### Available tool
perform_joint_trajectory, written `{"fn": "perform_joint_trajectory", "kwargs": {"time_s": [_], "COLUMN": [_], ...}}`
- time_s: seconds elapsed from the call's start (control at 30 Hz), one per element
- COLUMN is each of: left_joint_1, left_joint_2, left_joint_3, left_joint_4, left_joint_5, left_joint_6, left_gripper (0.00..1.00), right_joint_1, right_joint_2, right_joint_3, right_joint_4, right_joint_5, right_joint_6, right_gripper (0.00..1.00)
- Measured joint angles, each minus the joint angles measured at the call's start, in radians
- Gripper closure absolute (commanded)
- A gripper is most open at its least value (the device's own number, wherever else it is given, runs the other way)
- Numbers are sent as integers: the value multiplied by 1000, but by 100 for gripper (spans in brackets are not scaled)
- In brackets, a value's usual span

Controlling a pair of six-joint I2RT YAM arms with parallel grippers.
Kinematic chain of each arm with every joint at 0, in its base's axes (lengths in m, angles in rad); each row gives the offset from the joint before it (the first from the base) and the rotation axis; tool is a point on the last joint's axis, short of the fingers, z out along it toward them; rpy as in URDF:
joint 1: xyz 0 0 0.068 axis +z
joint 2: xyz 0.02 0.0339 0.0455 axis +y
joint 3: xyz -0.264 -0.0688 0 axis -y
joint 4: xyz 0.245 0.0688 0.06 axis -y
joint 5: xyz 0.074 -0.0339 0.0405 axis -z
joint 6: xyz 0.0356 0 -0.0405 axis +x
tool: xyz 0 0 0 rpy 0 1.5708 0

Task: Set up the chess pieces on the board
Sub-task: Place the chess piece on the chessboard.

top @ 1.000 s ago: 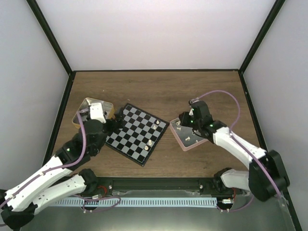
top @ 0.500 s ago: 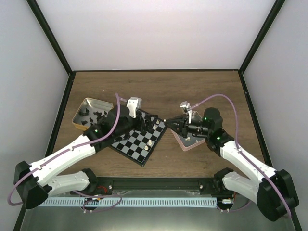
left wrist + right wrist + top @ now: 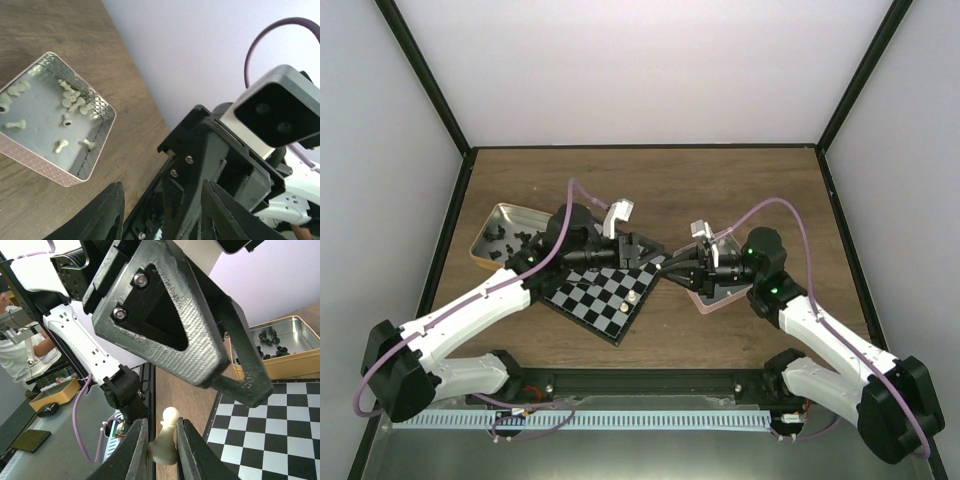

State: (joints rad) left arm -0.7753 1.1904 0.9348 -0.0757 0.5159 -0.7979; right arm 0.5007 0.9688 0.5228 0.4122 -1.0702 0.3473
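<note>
While the shallow gold metal tin (image 3: pixel 492 222) on the left sits with its black chess pieces (image 3: pixel 270 340) inside, the left arm has swung clean away from it. A second ago it was hunched over that tin; now it reaches across to the board's right corner. The left gripper (image 3: pixel 162 189) had its jaws thrown wide a moment back and they're coming in. They stand partly parted, and I can see no piece between them, only the other arm's black hardware beyond.

Below lies the flat chessboard of black and pale checks (image 3: pixel 588 300), nearly bare, with some cream pieces (image 3: pixel 633 297) standing near its right edge. And here's the right gripper (image 3: pixel 161 426), up off its tray to meet its partner nose to nose. It is pinched tight on a cream-white pawn (image 3: pixel 165 442), upright between the fingers. To my eye this is a hand-over or a crowded placement; either way a white piece is headed for the board.

From overhead you'd hardly know, since the pawn is just a pale dot at the black fingertips. The right wrist view gives the pawn away. Only the left wrist view shows inside the square pink tray (image 3: pixel 35 159), far right, where a scatter of cream chess pieces (image 3: pixel 70 100) waits.
</note>
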Motion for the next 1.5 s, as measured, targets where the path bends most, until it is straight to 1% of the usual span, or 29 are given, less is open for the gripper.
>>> {"fn": "perform_joint_trajectory", "kwargs": {"time_s": [0.13,0.23,0.37,0.43,0.7,0.97,1.1,1.3,1.37,1.47,1.5], "left_joint_1": [3,5,20,34,55,60,64,71,73,75,75], "left_joint_2": [0,0,-4,-10,-24,-12,-7,2,3,5,5], "left_joint_3": [-11,-24,-53,-66,-86,-93,-94,-102,-105,-106,-107], "left_joint_4": [24,32,45,45,89,126,130,134,134,134,134], "left_joint_5": [54,81,122,137,188,224,228,229,230,230,230], "left_joint_6": [-26,-37,-42,-43,-71,-104,-116,-130,-134,-135,-134], "left_gripper": [56,58,67,69,67,69,78,89,94,96,96], "right_joint_1": [0,0,0,0,1,8,8,8,8,8,8], "right_joint_2": [8,20,30,34,57,84,89,93,93,94,94], "right_joint_3": [0,0,3,8,21,36,40,40,40,40,40], "right_joint_4": [-1,-3,0,0,2,0,0,0,0,-5,-6], "right_joint_5": [10,24,48,56,64,59,56,56,57,60,60], "right_joint_6": [-17,-21,-19,-18,-18,-26,-36,-45,-47,-50,-51], "right_gripper": [91,91,91,91,91,91,91,91,91,91,88]}}
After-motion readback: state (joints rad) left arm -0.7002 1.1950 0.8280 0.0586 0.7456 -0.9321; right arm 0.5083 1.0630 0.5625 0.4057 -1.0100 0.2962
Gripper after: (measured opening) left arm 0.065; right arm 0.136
